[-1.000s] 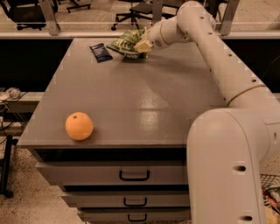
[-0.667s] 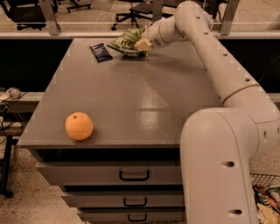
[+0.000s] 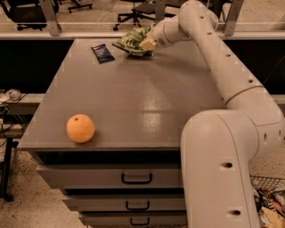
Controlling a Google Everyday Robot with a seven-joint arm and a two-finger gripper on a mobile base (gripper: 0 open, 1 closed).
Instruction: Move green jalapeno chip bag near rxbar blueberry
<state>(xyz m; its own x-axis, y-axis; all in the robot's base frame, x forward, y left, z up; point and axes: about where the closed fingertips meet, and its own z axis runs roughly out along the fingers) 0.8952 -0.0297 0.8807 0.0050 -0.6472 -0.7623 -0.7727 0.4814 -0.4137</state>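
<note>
The green jalapeno chip bag (image 3: 132,39) is a crinkly green foil bag at the far edge of the grey table (image 3: 133,98), near the centre. My gripper (image 3: 146,43) is at the bag's right end, opening. The bag rests low on or just above the table top. The rxbar blueberry (image 3: 102,52) is a small dark navy wrapper lying flat on the table, a short way left of the bag, with a gap between them.
A round orange (image 3: 80,128) sits near the table's front left edge. My white arm (image 3: 231,80) reaches over the table's right side. Drawers (image 3: 136,178) are below the table top. Office chairs (image 3: 138,9) stand behind the table.
The arm and the chip bag have barely moved; the bag stays at the far edge, right of the blue bar. The view has not shifted.
</note>
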